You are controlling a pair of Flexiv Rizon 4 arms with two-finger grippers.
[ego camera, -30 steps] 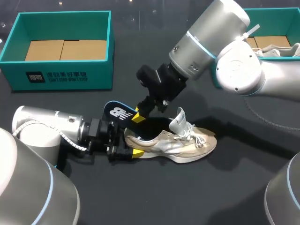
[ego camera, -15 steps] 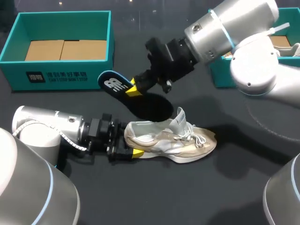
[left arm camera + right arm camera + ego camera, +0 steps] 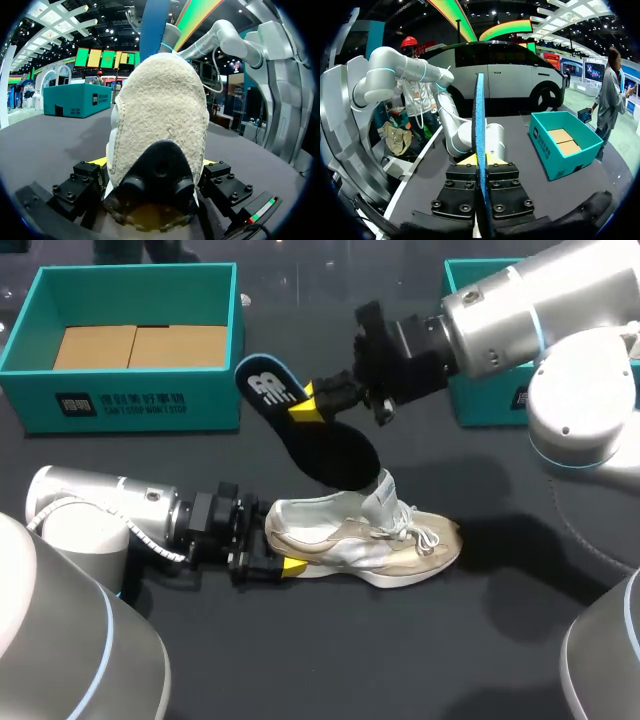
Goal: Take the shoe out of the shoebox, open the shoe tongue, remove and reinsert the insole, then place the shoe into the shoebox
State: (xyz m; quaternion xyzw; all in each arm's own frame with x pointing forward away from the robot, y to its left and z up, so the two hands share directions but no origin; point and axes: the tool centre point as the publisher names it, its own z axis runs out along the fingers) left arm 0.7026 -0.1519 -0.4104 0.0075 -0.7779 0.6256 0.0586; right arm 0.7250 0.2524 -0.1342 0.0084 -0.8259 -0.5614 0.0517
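Note:
A beige and white shoe (image 3: 375, 540) stands upright on the dark table, tongue raised. My left gripper (image 3: 278, 540) is at its heel, one finger on each side, holding it; in the left wrist view the heel (image 3: 160, 115) fills the gap between the fingers. My right gripper (image 3: 305, 405) hangs above the shoe, shut on the insole (image 3: 335, 450), whose black top carries a white logo and whose underside is blue. The insole tilts down, its lower end just above the tongue. In the right wrist view the insole (image 3: 480, 125) stands edge-on between the fingers.
A teal shoebox (image 3: 140, 400) with a cardboard floor stands open at the back left, also seen in the right wrist view (image 3: 565, 145). A second teal box (image 3: 480, 405) stands at the back right, partly behind my right arm.
My right gripper has risen and moved right and away with the insole, drawing it out of the shoe. The left gripper and the shoe have stayed put.

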